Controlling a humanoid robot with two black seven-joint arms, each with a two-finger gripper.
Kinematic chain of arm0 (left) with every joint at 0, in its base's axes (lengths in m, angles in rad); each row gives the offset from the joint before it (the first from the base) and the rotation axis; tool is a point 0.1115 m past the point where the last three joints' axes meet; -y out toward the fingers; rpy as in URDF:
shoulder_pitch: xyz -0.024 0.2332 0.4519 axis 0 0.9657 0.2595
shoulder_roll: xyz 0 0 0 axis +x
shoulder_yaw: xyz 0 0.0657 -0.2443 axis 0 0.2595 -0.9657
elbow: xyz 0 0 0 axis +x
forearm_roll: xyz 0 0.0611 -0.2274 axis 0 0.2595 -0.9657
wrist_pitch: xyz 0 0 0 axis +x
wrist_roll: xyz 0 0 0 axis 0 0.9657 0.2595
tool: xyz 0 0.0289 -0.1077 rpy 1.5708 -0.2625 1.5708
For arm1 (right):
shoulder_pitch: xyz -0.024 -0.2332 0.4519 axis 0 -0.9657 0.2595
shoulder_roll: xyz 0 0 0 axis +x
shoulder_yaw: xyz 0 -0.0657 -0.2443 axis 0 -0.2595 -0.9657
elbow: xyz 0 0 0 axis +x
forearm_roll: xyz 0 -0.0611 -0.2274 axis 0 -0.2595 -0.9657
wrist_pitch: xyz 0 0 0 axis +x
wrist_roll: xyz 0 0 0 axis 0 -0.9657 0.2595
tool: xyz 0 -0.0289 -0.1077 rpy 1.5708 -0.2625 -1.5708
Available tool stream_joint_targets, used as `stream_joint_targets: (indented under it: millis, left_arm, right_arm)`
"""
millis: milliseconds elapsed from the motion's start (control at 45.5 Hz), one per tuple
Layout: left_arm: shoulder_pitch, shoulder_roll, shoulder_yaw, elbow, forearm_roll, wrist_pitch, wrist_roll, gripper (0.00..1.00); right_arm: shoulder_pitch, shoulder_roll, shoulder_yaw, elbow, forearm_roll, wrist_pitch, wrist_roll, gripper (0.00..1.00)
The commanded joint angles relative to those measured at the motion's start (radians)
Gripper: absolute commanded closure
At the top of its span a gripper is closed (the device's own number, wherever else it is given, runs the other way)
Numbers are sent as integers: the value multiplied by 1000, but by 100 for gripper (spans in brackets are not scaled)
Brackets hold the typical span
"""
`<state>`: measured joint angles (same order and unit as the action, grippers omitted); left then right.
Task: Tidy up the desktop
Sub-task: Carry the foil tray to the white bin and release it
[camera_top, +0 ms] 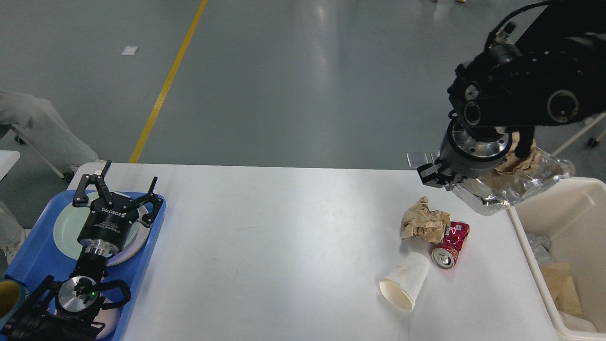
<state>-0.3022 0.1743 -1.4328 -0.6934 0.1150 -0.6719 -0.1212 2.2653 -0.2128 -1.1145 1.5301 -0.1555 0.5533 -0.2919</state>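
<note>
- The right gripper (pixel 509 163) is clamped on a crinkled foil bag (pixel 516 182) with brown paper in it, held at the rim of the cream bin (pixel 523 237) — released too early, it likely lands back on the desktop (pixel 284 246).
- The crushed red can (pixel 450 245), paper cup (pixel 405 282) and crumpled paper wad (pixel 423 222) lie close together; a low pass could scatter them.
- The left gripper (pixel 117 189) hovers with fingers spread, holding nothing, over a plate (pixel 64 227) in the blue tray (pixel 33 255).
</note>
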Motion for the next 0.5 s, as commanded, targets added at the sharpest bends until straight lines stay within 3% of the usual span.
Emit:
stream_joint_targets:
  millis: [0, 88, 176, 285, 483]
  left_arm:
    - [0, 1, 0, 0, 0, 0, 0, 4]
    - [0, -1, 0, 0, 0, 0, 0, 4]
    - [0, -1, 0, 0, 0, 0, 0, 4]
    - [0, 1, 0, 0, 0, 0, 0, 4]
    - [0, 1, 0, 2, 0, 0, 0, 4]
  right_arm:
    - [79, -37, -129, 38, 65, -4, 117, 100]
    - [108, -80, -229, 38, 65, -4, 232, 100]
    - [109, -94, -341, 24, 63, -13, 283, 100]
    - [77, -117, -432, -1, 45, -59, 287, 100]
    - [-148, -269, -435, -163, -55, -88, 281, 100]
